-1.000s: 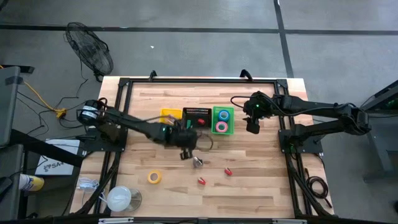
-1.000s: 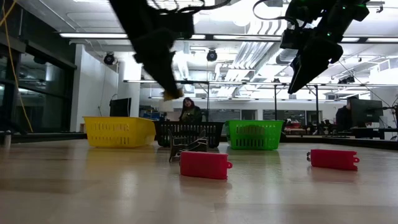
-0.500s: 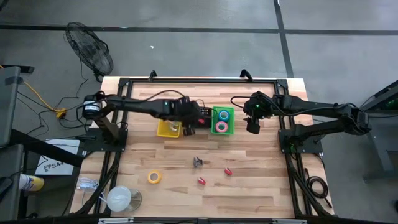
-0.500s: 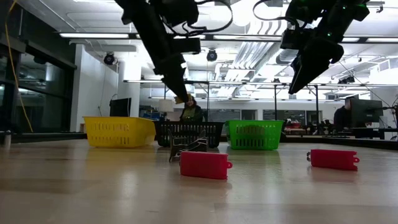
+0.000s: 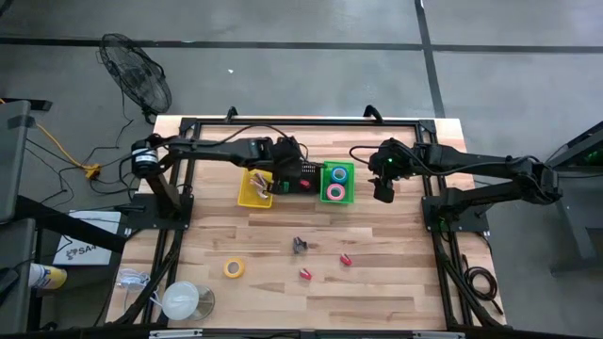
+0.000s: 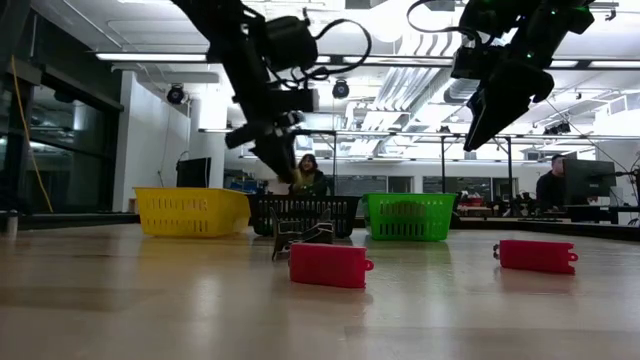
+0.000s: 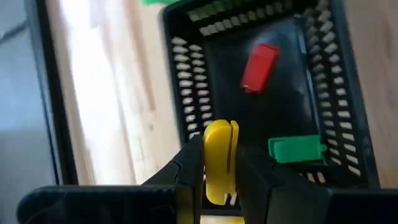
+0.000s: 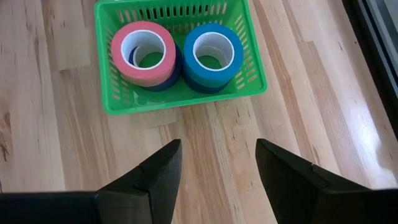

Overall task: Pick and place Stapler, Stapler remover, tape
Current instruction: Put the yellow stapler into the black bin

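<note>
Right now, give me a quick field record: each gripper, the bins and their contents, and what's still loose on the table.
left gripper: shut on a small yellow item, above the black bin
right gripper: open, empty, hovering beside the green bin
black bin contents: red stapler, green stapler
green bin contents: pink tape roll, blue tape roll, a darker roll under the pink one
yellow bin: contents unclear
loose on table: yellow tape roll, two red staplers, staple remover

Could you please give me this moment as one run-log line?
left claw: shut on yellow stapler, over black bin | right claw: open, waiting near green bin
</note>
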`<act>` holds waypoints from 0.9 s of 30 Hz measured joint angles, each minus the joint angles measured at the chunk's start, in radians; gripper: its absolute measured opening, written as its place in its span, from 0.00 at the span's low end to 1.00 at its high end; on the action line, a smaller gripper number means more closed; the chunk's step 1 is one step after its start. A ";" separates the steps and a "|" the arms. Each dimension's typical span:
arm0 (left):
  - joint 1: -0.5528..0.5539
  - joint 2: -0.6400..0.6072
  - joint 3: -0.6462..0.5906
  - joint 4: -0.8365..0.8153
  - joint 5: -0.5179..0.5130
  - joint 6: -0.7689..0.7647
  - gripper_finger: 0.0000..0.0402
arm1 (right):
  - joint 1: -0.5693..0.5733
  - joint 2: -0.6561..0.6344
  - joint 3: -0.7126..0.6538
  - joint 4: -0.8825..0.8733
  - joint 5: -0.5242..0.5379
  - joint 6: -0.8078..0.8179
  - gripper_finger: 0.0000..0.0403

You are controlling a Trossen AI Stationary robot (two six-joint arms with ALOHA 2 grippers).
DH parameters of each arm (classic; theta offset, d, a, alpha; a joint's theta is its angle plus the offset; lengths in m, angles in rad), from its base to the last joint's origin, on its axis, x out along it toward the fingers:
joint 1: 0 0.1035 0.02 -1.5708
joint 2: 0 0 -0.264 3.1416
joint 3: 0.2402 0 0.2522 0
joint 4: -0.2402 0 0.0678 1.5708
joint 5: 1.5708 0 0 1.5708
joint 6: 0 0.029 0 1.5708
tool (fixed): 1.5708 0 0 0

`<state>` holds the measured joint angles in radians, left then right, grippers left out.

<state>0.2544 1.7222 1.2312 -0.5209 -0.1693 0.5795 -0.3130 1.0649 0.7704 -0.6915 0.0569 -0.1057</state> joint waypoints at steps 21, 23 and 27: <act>0.021 0.068 0.000 0.014 0.165 0.201 0.17 | 0.000 0.000 0.000 -0.001 0.003 -0.007 0.49; 0.021 0.081 0.001 0.028 0.163 0.202 0.18 | 0.000 0.000 0.000 -0.001 0.003 -0.006 0.49; 0.020 0.085 0.000 0.045 0.150 0.188 0.18 | 0.000 0.000 0.000 -0.002 0.003 -0.006 0.49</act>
<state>0.2749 1.8076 1.2310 -0.4755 -0.0193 0.7674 -0.3130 1.0645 0.7704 -0.6934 0.0598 -0.1114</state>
